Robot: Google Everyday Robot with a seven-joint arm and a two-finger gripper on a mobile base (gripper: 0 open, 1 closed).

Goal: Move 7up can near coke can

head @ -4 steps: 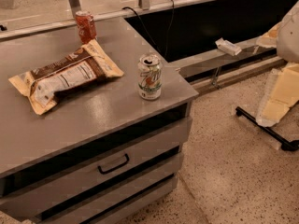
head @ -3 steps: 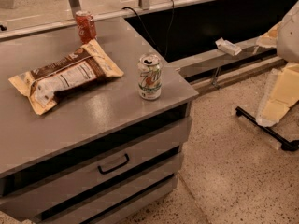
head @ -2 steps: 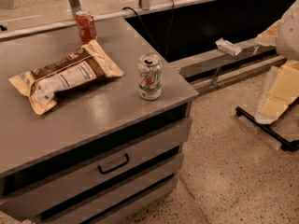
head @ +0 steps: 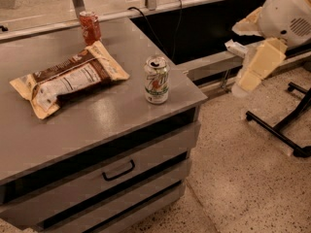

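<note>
A tan-and-brown snack bag [head: 68, 79] is laid at left on the grey metal counter [head: 73, 130], and the red coke can [head: 90, 27] is stood beyond it. The white-and-green 7up can [head: 157, 79] is stood near the right edge. The cream-coloured gripper [head: 251, 74] is held right of the counter; it is open.

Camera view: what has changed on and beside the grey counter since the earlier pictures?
The cream gripper, out past the grey counter's edge, shifted slightly toward it. The white-and-green 7up can, red coke can and tan snack bag stayed put.

On counter [head: 97, 125]: coke can [head: 90, 27] rear, 7up can [head: 157, 80] front; gripper [head: 252, 74] off R
</note>
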